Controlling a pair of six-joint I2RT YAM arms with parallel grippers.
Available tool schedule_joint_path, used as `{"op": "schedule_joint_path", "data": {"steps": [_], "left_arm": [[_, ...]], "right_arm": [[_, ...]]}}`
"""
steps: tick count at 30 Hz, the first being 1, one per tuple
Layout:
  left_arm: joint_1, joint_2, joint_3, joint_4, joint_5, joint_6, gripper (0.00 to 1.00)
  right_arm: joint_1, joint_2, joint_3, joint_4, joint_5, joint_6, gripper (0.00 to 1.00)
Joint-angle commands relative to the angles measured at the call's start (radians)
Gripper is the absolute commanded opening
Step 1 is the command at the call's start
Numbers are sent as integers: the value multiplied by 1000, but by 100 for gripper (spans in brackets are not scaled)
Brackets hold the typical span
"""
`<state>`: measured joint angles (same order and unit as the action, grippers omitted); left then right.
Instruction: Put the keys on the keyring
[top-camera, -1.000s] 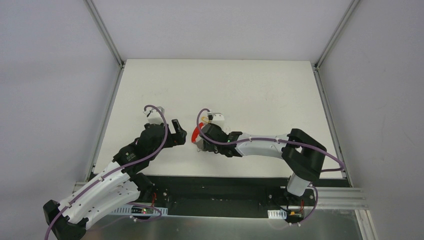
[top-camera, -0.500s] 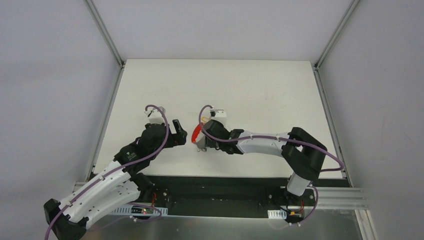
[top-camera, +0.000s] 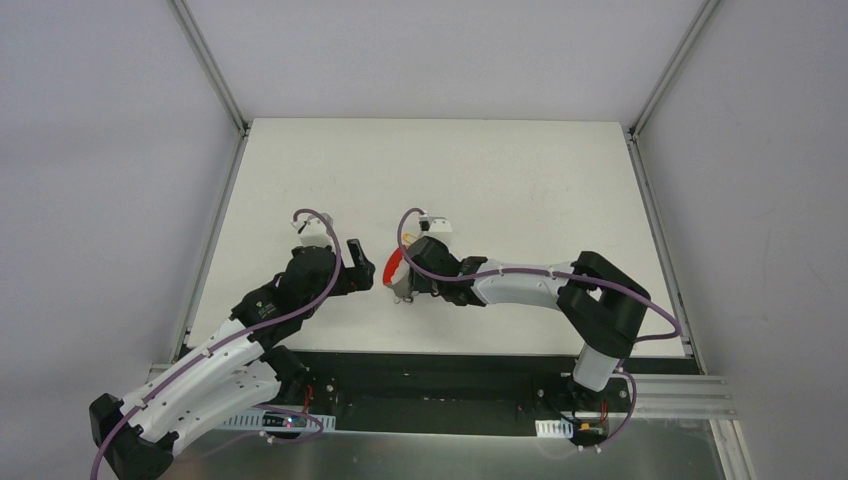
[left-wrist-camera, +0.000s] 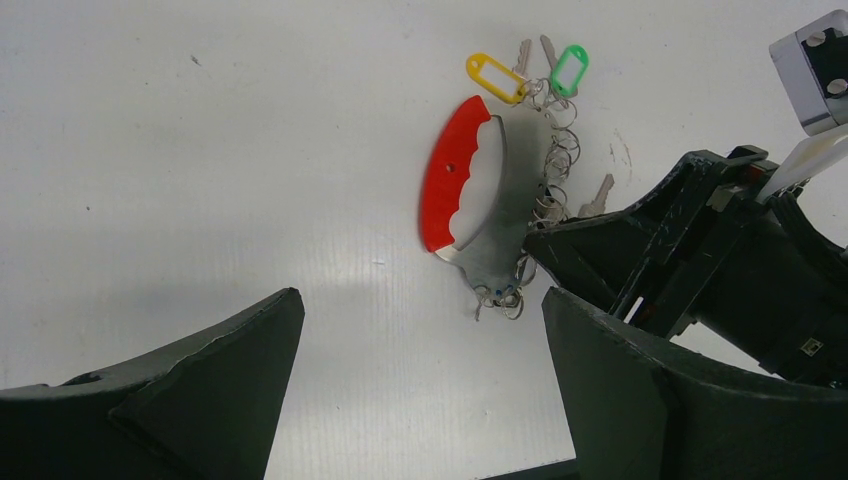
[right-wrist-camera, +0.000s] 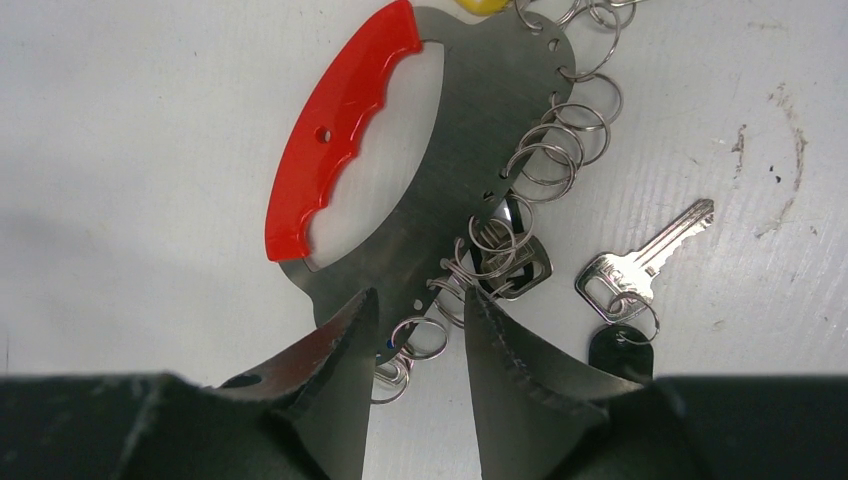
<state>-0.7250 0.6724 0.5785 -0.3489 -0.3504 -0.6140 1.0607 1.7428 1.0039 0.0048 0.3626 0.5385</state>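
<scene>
Our right gripper (right-wrist-camera: 417, 300) sets its jaws narrow astride a split ring (right-wrist-camera: 445, 290) at the keyring's (right-wrist-camera: 470, 120) lower edge on the tabletop (right-wrist-camera: 150, 120). Whether they pinch it, we cannot tell. We should close squarely on that ring, while the left gripper (left-wrist-camera: 418, 310), jaws wide, stays still above the table.

Probably a lab: framed white test table (top-camera: 500, 170).

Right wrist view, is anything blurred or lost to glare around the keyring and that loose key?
Right wrist: keyring and loose key sharp, no glare; right fingers dark, soft-edged. Left wrist: keyring crisp, left fingers underexposed. Top external: evenly lit, keyring just a red speck.
</scene>
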Motion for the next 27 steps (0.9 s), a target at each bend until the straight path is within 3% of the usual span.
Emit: {"op": "schedule_joint_path", "data": {"steps": [1, 16, 27], "left_arm": [[6, 1, 14, 1, -8, -6, 90], [6, 4, 17, 1, -9, -3, 91], [6, 13, 21, 4, -7, 0, 91]], "right_arm": [[-2, -1, -1, 36, -11, -13, 39], [-14, 2, -15, 38, 51, -30, 40], [-20, 38, -9, 29, 9, -29, 39]]}}
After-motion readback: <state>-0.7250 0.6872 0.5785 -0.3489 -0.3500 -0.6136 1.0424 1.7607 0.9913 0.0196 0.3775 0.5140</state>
